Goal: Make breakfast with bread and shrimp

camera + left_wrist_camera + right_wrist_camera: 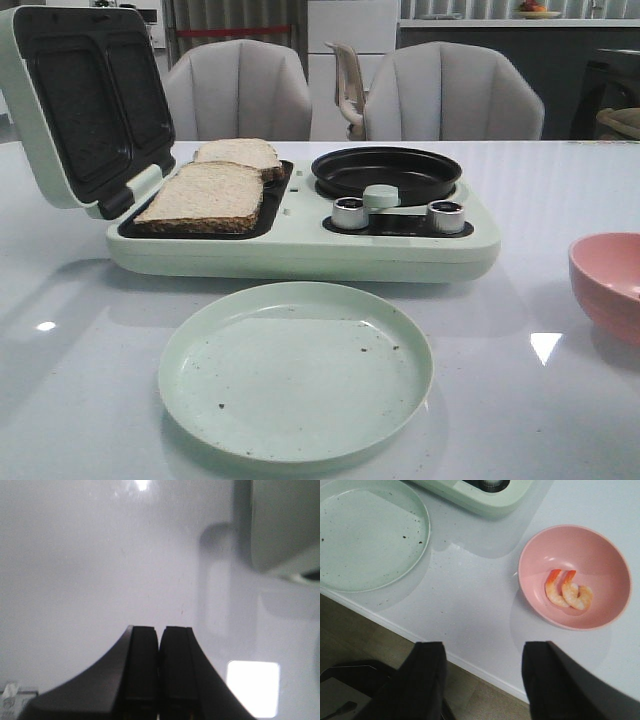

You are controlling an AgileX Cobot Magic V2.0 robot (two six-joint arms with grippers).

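Front view: both slices of bread already sit in the open toaster, the pan beside them is bare, and a green plate lies in front. Left wrist view: left gripper pinched together over bare table, nothing held. Right wrist view: right gripper spread wide and empty, two shrimp lying side by side in the pink bowl just ahead, nothing between, so I'd guess the right arm grabs them.
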